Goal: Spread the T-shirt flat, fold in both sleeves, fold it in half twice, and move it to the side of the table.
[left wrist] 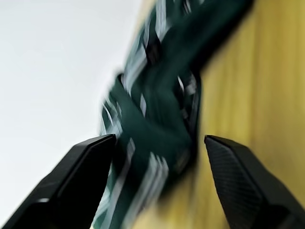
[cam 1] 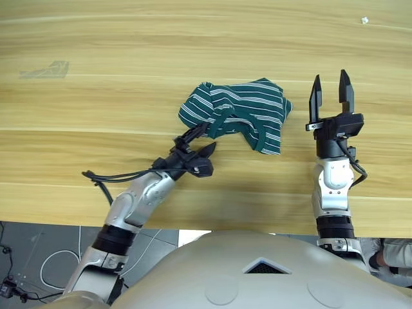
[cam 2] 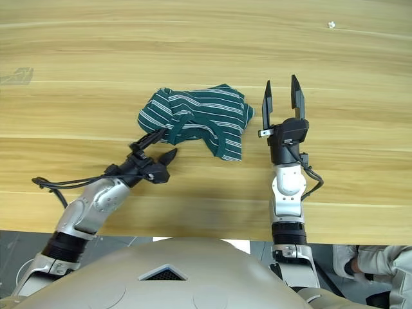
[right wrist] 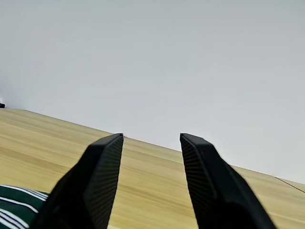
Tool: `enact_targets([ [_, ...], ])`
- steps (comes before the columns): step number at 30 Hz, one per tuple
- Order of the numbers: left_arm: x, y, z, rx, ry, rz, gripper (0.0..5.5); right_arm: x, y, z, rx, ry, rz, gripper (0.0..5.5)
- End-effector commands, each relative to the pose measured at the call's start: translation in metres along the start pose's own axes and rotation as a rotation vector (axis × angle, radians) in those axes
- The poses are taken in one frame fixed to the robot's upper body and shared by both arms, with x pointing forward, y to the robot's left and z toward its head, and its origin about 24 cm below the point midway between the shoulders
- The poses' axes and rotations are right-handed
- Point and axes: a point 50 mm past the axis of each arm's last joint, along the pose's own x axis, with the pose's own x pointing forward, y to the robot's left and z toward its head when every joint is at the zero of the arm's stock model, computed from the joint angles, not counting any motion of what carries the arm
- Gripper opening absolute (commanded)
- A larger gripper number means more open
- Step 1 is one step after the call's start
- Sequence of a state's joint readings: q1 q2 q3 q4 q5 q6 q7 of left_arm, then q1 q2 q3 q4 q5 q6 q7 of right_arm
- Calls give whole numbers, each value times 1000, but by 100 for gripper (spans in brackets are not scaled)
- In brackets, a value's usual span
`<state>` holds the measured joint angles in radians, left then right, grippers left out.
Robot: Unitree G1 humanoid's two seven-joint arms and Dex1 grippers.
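- The T-shirt (cam 1: 241,112) sits near the middle of the table (cam 1: 96,38) in a crumpled heap. It is soft dark green knit with thin white stripes. The folds are bunched up, and one flap hangs toward the robot's side.
- The left gripper (cam 1: 207,136) is at the heap's near-left edge with its two fingers spread wide. One fingertip is over the striped hem and the other is over bare wood.
- From the left wrist, the matte black, wedge-shaped fingers (left wrist: 86,171) have a bunch of the cloth in the gap between them and are not closed on it. I can't tell whether either pad actually touches the fabric.
- The right gripper (cam 1: 329,80) stands just beside the shirt's right edge, apart from it. Its fingers point away from the robot and are parted, with nothing between them.
- Up close, those fingers (right wrist: 95,176) are ribbed black plastic, and a striped corner of the shirt lies off to one side.
- The tabletop is smooth, pale wood-grain laminate in long planks.
- A faint grey mark (cam 1: 45,69) is far off to the left.
- A tiny white speck (cam 1: 364,20) lies at the far right.
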<state>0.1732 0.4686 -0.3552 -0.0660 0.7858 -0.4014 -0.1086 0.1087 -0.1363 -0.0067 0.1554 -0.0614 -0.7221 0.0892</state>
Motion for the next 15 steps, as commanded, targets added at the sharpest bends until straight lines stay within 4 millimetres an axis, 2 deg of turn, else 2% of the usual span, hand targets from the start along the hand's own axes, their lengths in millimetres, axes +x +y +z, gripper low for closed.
enact_targets([
  [1, 1, -9, 1, 15, -18, -18, 347, 0, 0, 3, -6, -12, -8, 221],
  [5, -1, -15, 1, -6, -29, -33, 347, -1, 3, 3, 1, -8, -7, 221],
  [9, -4, -19, -9, -10, 15, -39, 347, -2, 4, 3, 5, -3, -6, 221],
  [15, -6, -12, -22, 39, 85, 35, 347, -3, 4, 2, 7, 0, -8, 221],
])
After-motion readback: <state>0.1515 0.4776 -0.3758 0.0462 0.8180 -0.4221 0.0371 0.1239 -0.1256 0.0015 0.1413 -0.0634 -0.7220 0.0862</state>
